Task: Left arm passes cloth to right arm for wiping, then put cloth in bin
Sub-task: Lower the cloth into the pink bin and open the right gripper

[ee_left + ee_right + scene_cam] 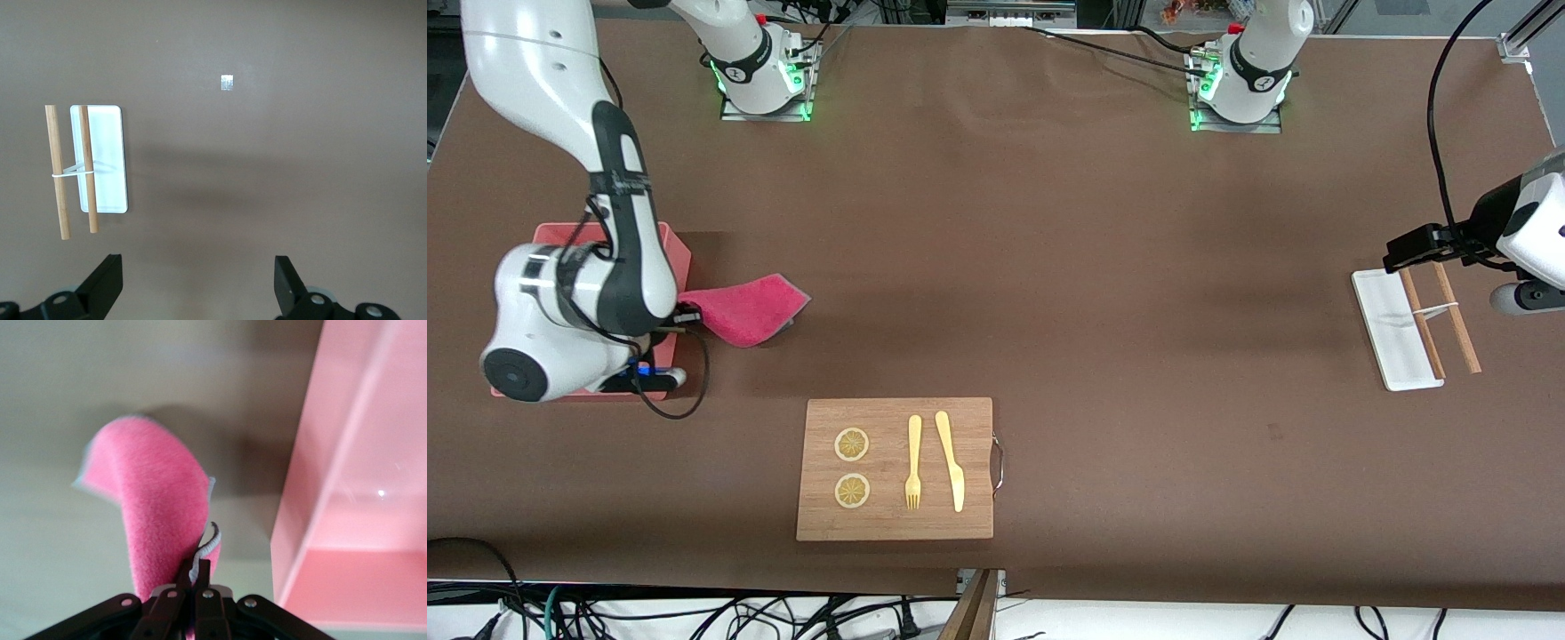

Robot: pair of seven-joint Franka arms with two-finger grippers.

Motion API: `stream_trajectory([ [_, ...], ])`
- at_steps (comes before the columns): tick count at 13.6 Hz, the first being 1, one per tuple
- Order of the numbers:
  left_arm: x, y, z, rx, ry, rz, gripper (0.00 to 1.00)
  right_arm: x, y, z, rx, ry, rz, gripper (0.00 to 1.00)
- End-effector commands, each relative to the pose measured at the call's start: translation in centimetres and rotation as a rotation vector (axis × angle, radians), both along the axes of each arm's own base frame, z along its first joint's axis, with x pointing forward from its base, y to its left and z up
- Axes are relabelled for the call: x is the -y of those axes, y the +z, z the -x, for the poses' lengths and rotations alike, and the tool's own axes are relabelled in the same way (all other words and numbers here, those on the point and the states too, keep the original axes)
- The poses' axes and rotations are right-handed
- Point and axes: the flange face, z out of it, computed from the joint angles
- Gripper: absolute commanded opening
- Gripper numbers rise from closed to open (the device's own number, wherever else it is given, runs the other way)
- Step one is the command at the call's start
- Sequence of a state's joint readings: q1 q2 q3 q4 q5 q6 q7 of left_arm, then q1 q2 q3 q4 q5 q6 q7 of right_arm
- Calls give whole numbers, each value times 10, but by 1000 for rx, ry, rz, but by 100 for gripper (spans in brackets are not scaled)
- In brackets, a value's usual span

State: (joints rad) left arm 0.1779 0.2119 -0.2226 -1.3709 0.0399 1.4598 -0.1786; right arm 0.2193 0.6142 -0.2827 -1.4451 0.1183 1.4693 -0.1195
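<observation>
front view, from the right arm's end of the surface [1103,267] to the left arm's end. the bin [678,253], a salmon-pink tub, sits at the right arm's end, largely covered by the right arm [596,267], which bends low over it. the right gripper [685,315] hangs at the bin's wall on the side toward the left arm, its jaws clamped on one edge of the cloth [749,307]; the magenta cloth trails out from the jaws over the brown surface beside the bin, its grey underside showing at the rim. in the right wrist view the cloth [150,513] curls away from the closed right gripper [193,577], with the bin [347,480] wall just beside it. nearer the front camera, a wooden cutting board [895,468] carries two lemon slices [852,444], a yellow fork [913,460] and a yellow knife [951,459]. at the left arm's end lies a small white tray [1392,331] with a pair of thick wooden rods bound by a white band, one stick on the tray, the other just off it. the left arm [1525,231] waits there; its left gripper [197,283] hovers over bare surface near the tray [107,160], jaws apart and empty.
</observation>
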Motion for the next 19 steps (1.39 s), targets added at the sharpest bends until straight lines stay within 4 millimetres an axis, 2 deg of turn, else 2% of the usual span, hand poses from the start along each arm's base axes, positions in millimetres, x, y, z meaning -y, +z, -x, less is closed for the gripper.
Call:
stream_trajectory([
  [1,0,2,0,3,-11,16,100,9,75,4,-38,28,12,0],
  [3,0,2,0,3,-12,16,100,30,115,7,-64,47,6,0],
  [6,0,2,0,3,-11,16,100,81,153,18,-82,94,-1,0],
  [8,0,2,0,3,-11,16,100,117,167,24,-79,128,7,0],
  [10,0,2,0,3,-11,16,100,152,172,31,-76,139,4,0],
  [12,0,2,0,3,-11,16,100,181,161,32,-67,140,-3,0],
  [13,0,2,0,3,-11,16,100,189,152,31,-64,137,0,0],
  [17,0,2,0,3,-11,16,100,206,90,30,-57,163,-10,0],
  [19,0,2,0,3,-12,16,100,205,63,25,-74,164,-7,0],
])
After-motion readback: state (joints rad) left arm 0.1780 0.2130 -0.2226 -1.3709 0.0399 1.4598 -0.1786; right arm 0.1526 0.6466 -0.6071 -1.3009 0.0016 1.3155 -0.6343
